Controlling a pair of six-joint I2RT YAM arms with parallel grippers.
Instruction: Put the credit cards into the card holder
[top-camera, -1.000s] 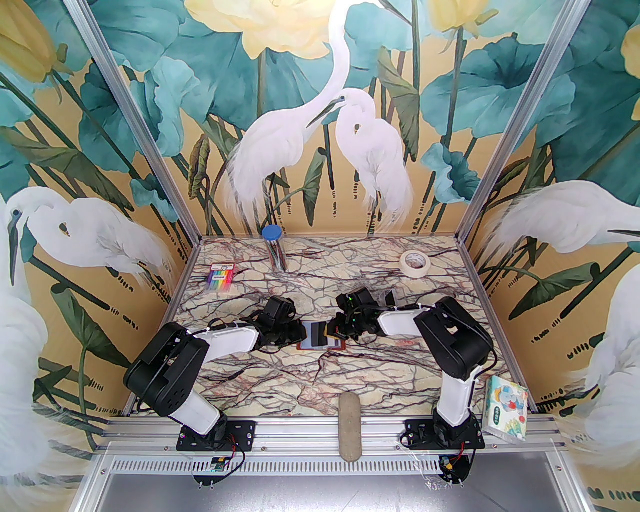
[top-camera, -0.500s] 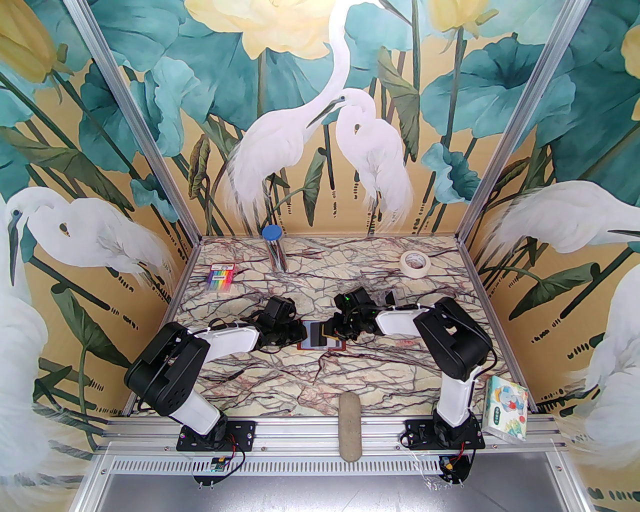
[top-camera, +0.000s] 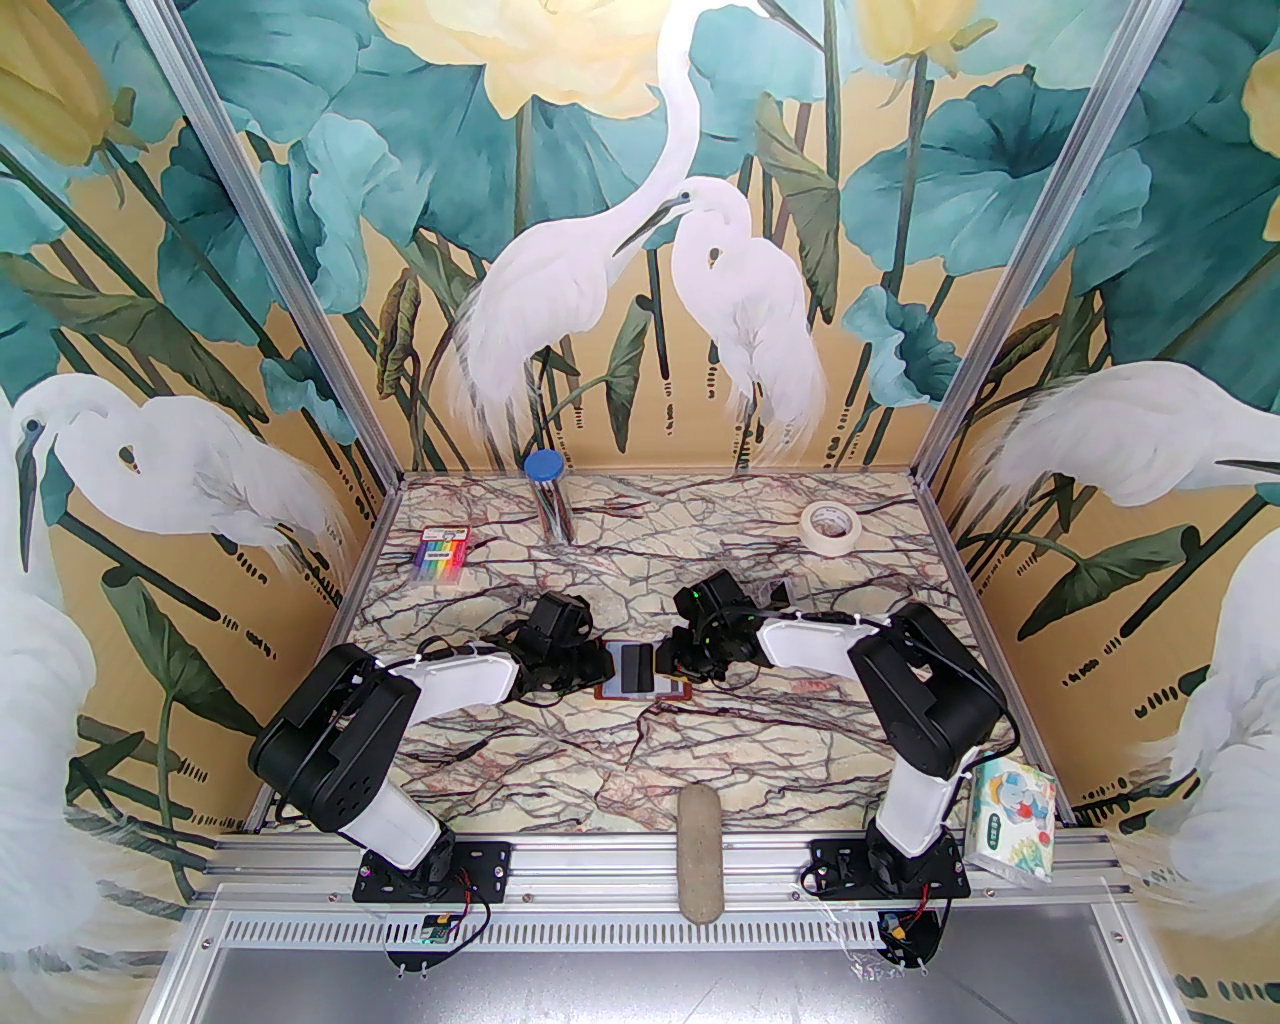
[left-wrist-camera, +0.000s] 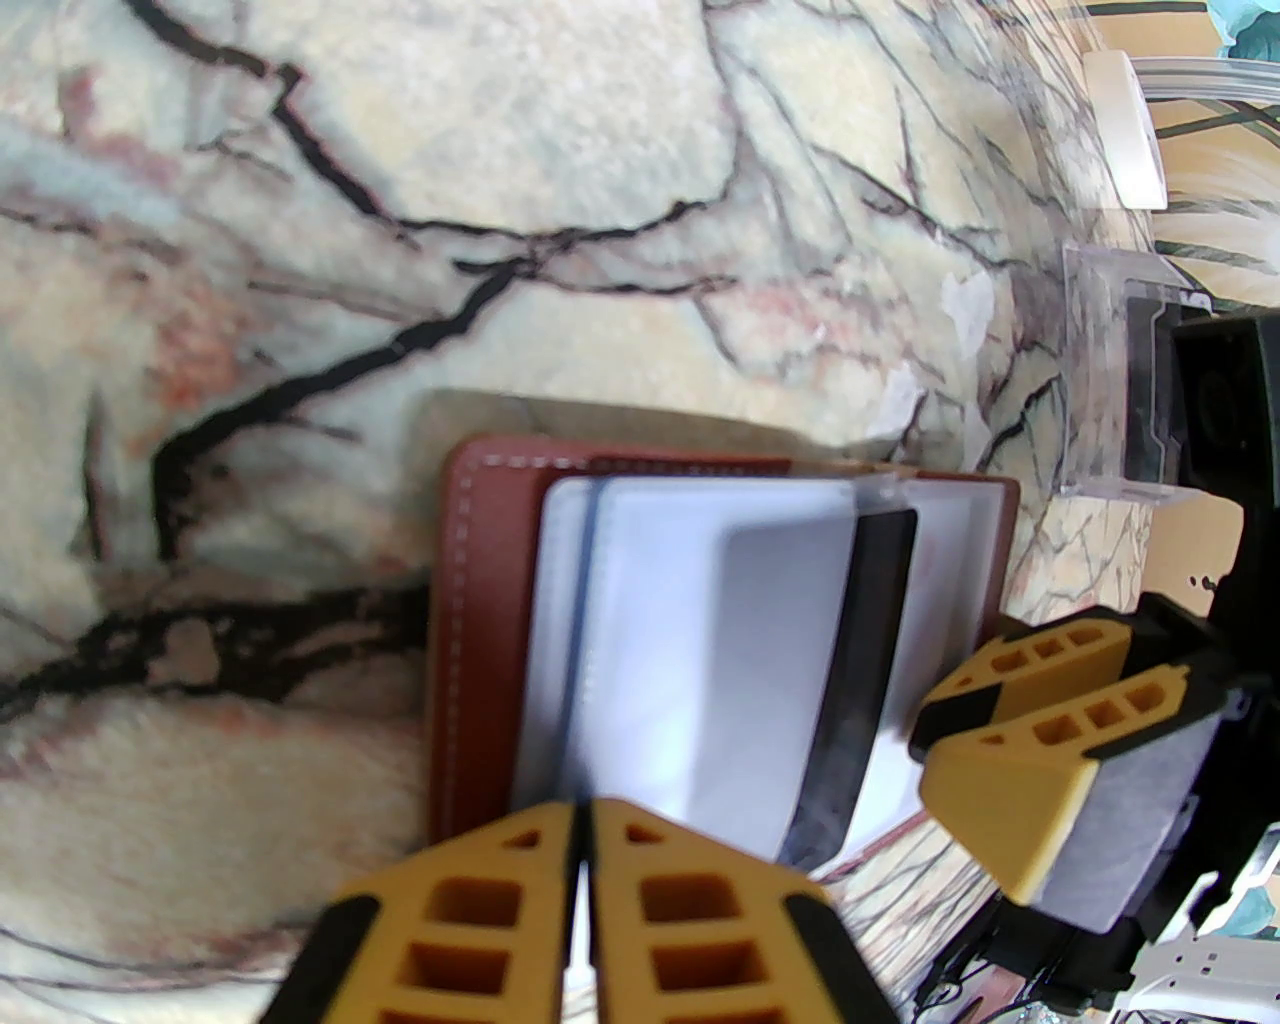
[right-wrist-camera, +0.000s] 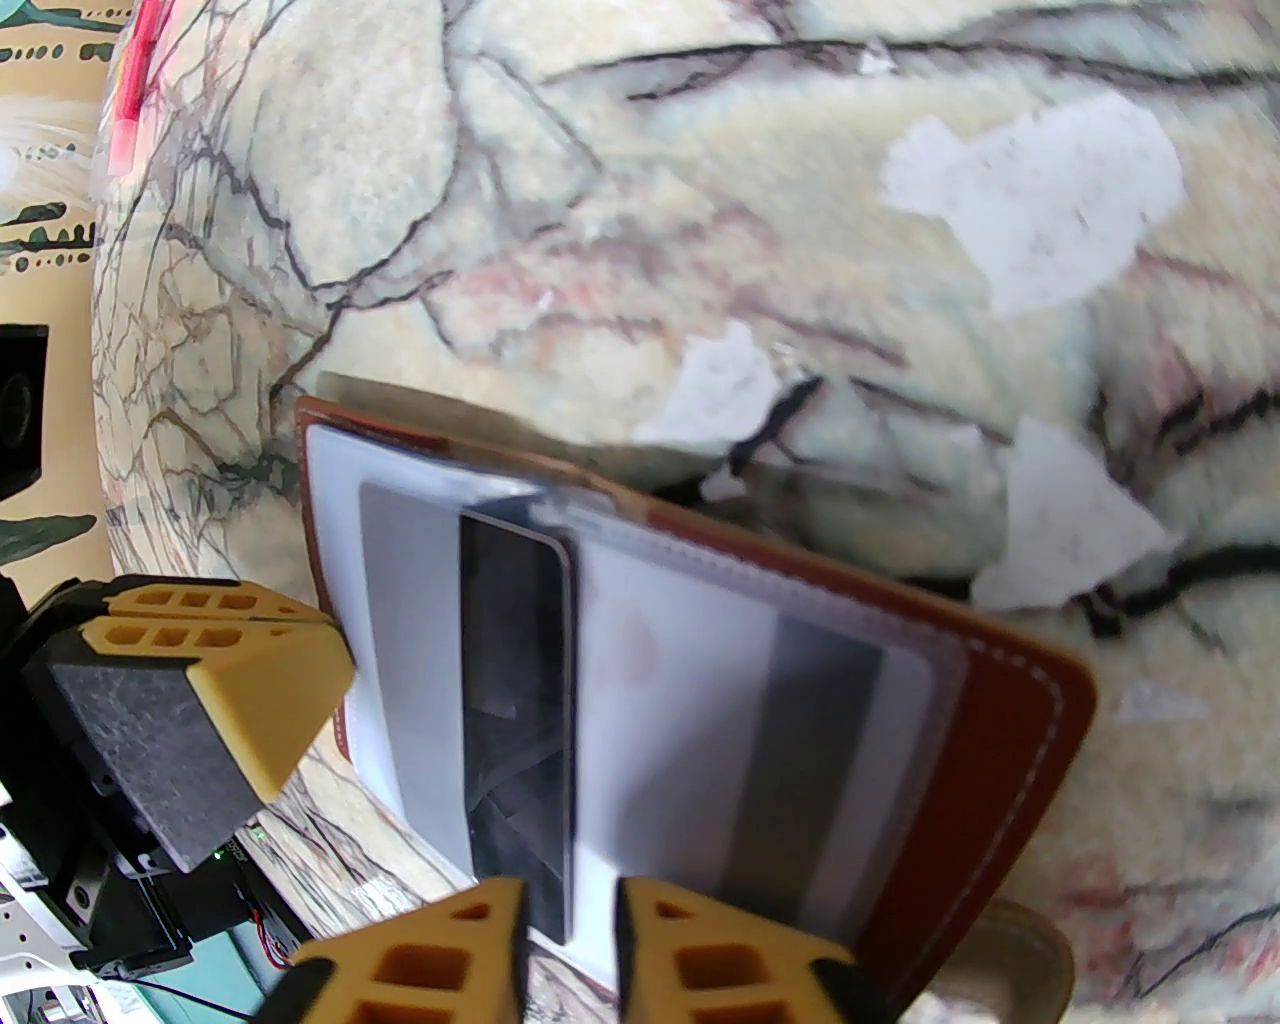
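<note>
Flanking 1 card holder (right-wrist-camera: 1000, 720) with 2 credit cards (right-wrist-camera: 520, 700): left fingers (left-wrist-camera: 480, 920) closed, right fingers (right-wrist-camera: 700, 960) parted.

A rainbow pen pack (top-camera: 441, 556) lies left of centre on the marble table (top-camera: 640, 780), a blue-capped tube (top-camera: 548, 497) just right of it, a tape roll (top-camera: 830, 525) right of centre, a tissue pack (top-camera: 1012, 818) lower right, and a beige oblong (top-camera: 700, 850) bottom centre.

My left gripper (left-wrist-camera: 582, 815) and right gripper (right-wrist-camera: 568, 895) are orange-yellow edged in black, with grey pads. The card holder (right-wrist-camera: 1000, 720) is reddish-brown with white stitching, its sleeves pale bluish. The credit card (left-wrist-camera: 700, 650) is whitish-blue with a black stripe. The table (top-camera: 700, 760) is cream marble, veined black and blotched pink. The pen pack (top-camera: 441, 556) is rainbow-striped.
</note>
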